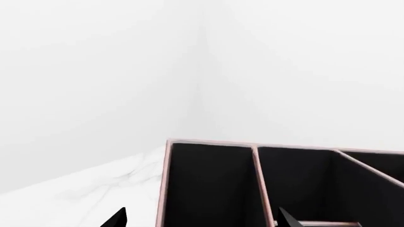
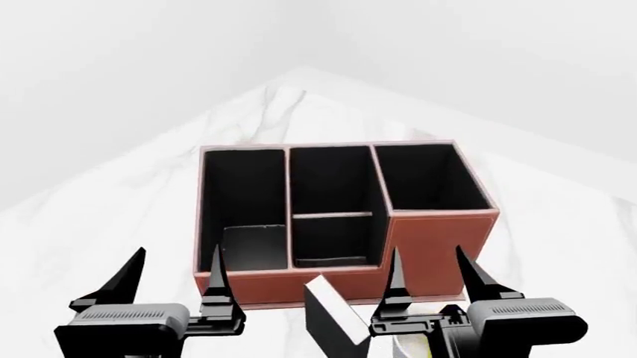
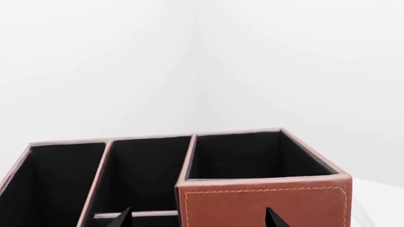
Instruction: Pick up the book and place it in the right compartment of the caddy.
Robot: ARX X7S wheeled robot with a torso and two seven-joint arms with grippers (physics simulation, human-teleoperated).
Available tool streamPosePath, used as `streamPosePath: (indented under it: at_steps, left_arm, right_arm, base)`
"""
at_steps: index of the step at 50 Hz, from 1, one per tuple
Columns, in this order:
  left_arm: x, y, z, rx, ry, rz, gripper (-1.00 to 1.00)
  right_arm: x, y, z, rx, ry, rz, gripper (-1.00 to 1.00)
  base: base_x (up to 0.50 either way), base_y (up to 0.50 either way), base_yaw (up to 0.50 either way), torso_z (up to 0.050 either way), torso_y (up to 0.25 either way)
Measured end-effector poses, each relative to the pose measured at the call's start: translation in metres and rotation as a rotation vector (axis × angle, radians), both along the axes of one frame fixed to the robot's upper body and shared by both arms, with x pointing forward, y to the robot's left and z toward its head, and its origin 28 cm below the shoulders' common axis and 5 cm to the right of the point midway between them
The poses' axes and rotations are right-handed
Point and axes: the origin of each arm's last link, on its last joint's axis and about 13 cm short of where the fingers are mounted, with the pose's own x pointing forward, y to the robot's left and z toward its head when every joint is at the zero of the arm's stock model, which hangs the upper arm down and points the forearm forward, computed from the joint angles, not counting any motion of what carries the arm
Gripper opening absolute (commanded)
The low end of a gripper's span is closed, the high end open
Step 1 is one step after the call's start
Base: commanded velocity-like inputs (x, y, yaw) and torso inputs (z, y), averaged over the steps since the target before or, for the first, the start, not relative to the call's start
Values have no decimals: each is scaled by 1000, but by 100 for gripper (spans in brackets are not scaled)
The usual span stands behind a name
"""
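The red-brown caddy (image 2: 438,239) stands on the marble table, with four black-lined sections. Its right compartment (image 2: 428,179) has a tall front wall and looks empty; it also shows in the right wrist view (image 3: 252,156). The black book (image 2: 333,322) with white page edges leans tilted just in front of the caddy, low between my two grippers. My left gripper (image 2: 174,261) is open and empty before the caddy's left end; its wrist view shows the caddy (image 1: 208,189) between the fingertips. My right gripper (image 2: 428,261) is open and empty, facing the tall front wall (image 3: 265,203).
A white-and-yellow mug (image 2: 410,346) is partly hidden under my right gripper, beside the book. The white marble table (image 2: 557,224) runs back to a corner behind the caddy. Plain white walls surround it.
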Motion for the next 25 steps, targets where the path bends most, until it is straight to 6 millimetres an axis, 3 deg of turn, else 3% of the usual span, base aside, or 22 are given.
streamPosePath:
  at_steps: [25]
  left_arm:
    - [0,0,1,1,-2,0,100]
  right_arm:
    - [-2,0,3,4,-16,5,100]
  base:
    - [22,16,0,0,0]
